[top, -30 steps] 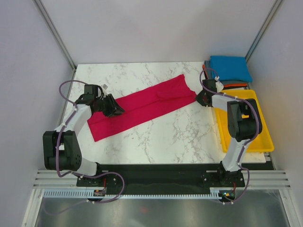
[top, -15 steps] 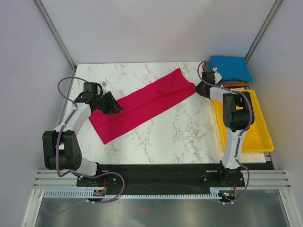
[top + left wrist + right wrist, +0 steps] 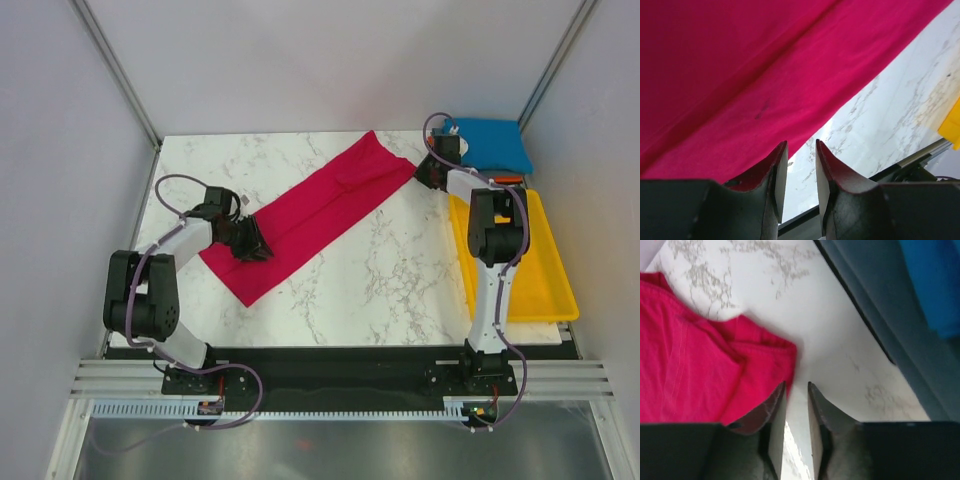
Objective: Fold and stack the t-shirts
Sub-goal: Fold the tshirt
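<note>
Two arms reach out from the near edge of the marble table [image 3: 400, 280], and we place everything against the yellow tray [image 3: 545, 285], which lies along the table's right side. Well left of the tray, about level with its middle, the left gripper [image 3: 250, 243] sits low over the near end of the crimson-red t-shirt [image 3: 320, 205]. From its wrist camera we see its jaws a narrow gap apart, with bare marble showing through the gap and nothing between them. The cloth's edge runs just past the tips, and we cannot tell whether the tips touch it. The red shirt is folded into a long band that lies flat and slants across the table, from that near end well left of the tray up to a far end close to the tray's far left corner. By that far left corner of the tray the right gripper [image 3: 428, 173] meets the shirt's far end. Its wrist view shows its jaws also slightly parted and gripping nothing, with white marble between them and a rumpled red corner of the shirt lying just beside one finger. Beyond the tray's far end we find the stack: a bright blue t-shirt [image 3: 487, 143] folded on top, with a thin edge of an orange t-shirt [image 3: 503, 181] showing beneath it on the side facing the tray
</note>
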Tool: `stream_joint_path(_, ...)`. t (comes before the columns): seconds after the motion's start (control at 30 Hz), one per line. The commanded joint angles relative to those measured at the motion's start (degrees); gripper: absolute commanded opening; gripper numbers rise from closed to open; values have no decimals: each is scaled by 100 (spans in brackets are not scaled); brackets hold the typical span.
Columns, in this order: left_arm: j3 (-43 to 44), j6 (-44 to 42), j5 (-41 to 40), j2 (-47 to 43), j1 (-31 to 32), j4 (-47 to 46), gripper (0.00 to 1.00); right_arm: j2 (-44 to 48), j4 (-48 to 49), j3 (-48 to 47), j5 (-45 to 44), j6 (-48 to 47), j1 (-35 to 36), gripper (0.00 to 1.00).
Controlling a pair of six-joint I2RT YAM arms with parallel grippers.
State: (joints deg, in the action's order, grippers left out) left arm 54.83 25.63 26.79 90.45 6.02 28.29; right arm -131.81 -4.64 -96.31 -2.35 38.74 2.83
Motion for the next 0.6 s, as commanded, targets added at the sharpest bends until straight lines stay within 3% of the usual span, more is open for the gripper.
stream_joint_path(0.0, -121, 144, -417, 86, 110, -61, 36, 847, -282, 471, 507, -42, -11, 34)
stream_joint_path(0.2, -516, 495, -814, 157, 171, -227, 35, 2096, -353, 1754, 893, 54, 24, 34)
stream_joint_path(0.37, -1087, 900, -1114, -167, 663, -394, 35, 2957, -55, 2861, 1219, 169, 200, 37)
stream_joint_path(0.57, -1878, 1550, -1167, -783, 1287, -684, 35, 3617, 33, 3557, 1229, 239, 384, 35)
